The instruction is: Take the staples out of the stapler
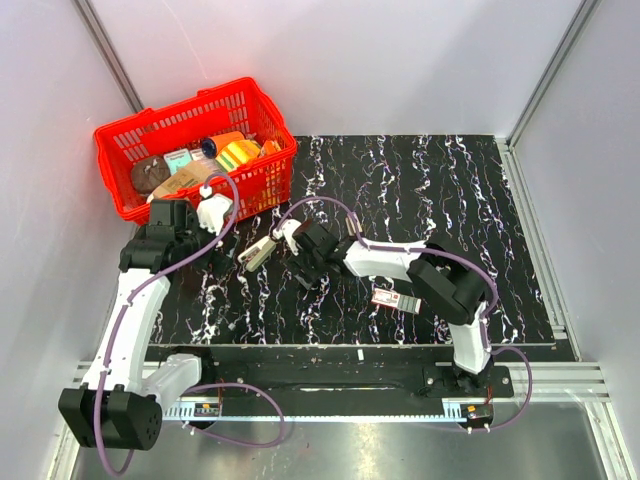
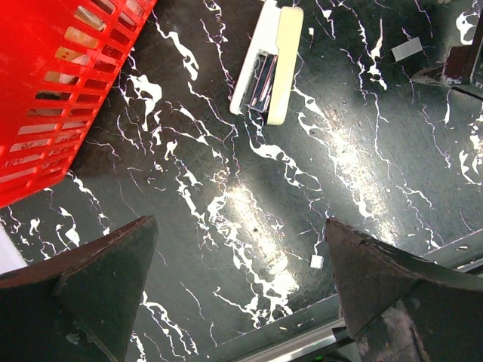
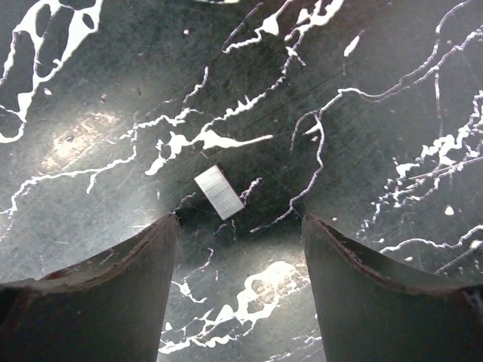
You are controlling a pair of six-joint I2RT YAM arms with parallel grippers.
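Note:
The stapler [image 1: 258, 250] lies on the black marbled table between the two arms. In the left wrist view the stapler [image 2: 266, 64] is hinged open, its cream and white halves side by side and the silver magazine showing. My left gripper [image 2: 240, 226] is open and empty, hovering well short of the stapler, near the basket [image 1: 222, 222]. My right gripper [image 3: 238, 220] is open and empty, just right of the stapler [image 1: 306, 272]. A short silver strip of staples [image 3: 219, 192] lies flat on the table just ahead of its fingertips, apart from both.
A red basket [image 1: 130, 140] full of items stands at the back left, and its wall [image 2: 45, 98] is close to my left gripper. A small flat red-and-white box [image 1: 393, 297] lies by the right forearm. A tiny white fragment [image 2: 316, 261] lies near the table's front edge.

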